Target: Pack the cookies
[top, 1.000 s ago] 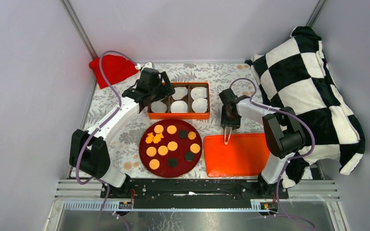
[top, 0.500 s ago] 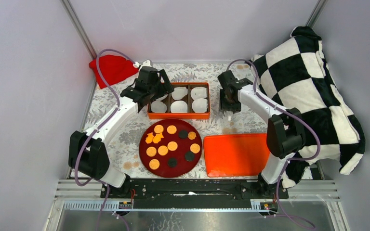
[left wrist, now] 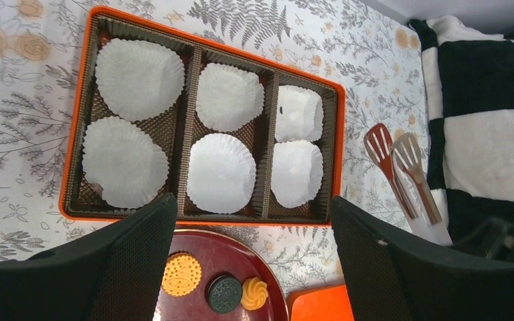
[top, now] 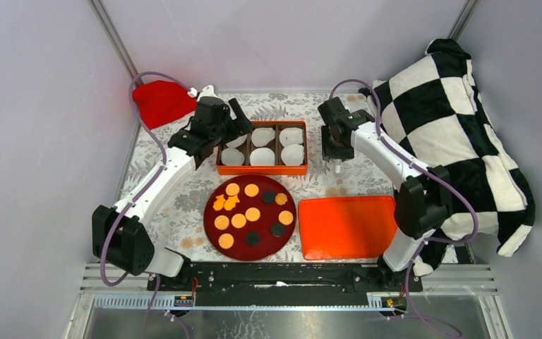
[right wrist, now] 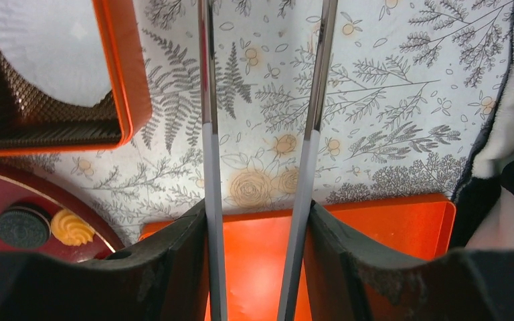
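The cookies (top: 238,220), tan and black discs plus orange shaped ones, lie on a dark red plate (top: 216,236) at the near centre. A few show in the left wrist view (left wrist: 181,274) and the right wrist view (right wrist: 72,227). An orange box (top: 262,169) with white paper cups stands behind the plate. My left gripper (top: 231,121) is open and empty above the box's left end (left wrist: 201,219). My right gripper (top: 336,150) is shut on metal tongs (right wrist: 207,134), right of the box. The tongs' tips (left wrist: 401,175) point down over the tablecloth.
An orange lid (top: 344,226) lies flat right of the plate, also in the right wrist view (right wrist: 375,234). A black-and-white checked pillow (top: 452,134) fills the right side. A red cloth (top: 161,100) lies at the far left corner.
My right arm has carried the tongs from over the orange lid back to beside the box's right end. My left gripper has risen slightly.
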You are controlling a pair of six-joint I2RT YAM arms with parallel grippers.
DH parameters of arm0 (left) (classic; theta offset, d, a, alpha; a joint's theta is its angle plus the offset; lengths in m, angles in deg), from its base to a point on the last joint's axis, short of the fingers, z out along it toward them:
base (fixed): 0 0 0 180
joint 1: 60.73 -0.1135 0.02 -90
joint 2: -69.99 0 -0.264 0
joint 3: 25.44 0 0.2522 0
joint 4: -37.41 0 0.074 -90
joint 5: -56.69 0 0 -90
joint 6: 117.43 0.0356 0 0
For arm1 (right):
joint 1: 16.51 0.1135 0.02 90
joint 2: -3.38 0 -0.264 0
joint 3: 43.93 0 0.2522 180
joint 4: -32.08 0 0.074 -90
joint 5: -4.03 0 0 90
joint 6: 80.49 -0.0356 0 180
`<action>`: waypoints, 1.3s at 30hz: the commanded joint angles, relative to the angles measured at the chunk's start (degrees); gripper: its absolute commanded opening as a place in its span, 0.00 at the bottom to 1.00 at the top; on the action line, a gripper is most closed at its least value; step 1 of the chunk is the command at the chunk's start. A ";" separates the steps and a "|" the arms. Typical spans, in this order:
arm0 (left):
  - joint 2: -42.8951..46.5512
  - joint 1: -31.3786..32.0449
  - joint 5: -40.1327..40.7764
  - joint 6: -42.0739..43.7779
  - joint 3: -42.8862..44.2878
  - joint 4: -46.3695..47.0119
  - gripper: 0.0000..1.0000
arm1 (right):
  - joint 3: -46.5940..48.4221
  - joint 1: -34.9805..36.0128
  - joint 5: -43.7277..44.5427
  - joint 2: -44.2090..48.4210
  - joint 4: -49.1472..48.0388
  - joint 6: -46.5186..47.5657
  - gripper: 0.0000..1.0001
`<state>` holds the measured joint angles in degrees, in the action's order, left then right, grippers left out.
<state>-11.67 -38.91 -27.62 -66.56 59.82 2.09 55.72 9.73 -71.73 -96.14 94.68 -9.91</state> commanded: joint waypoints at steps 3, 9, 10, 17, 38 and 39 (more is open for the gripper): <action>2.46 0.28 5.30 0.12 -1.59 -0.01 0.88 | -0.54 8.46 1.41 9.44 0.21 0.91 0.32; 6.04 1.40 12.45 -0.60 -5.45 -2.63 0.84 | -2.45 20.34 2.99 13.14 2.81 0.78 0.33; 6.54 1.65 14.22 -0.86 -5.71 -3.56 0.84 | -3.19 22.35 2.64 13.47 2.98 0.36 0.33; 10.15 3.57 20.90 -1.16 -6.97 -6.52 0.77 | -6.22 35.84 0.18 12.42 3.08 -2.16 0.33; 12.28 4.45 21.39 -0.15 -7.73 -7.45 0.79 | -6.22 41.61 -0.39 2.75 -1.47 -2.64 0.48; 12.43 4.46 21.31 -0.20 -7.78 -7.45 0.79 | -6.03 41.61 -0.70 2.90 -1.61 -2.66 0.50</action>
<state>-0.57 -34.85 -8.26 -67.55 52.68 -4.53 46.89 51.00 -72.01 -93.98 94.14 -12.01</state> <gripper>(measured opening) 0.787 0.484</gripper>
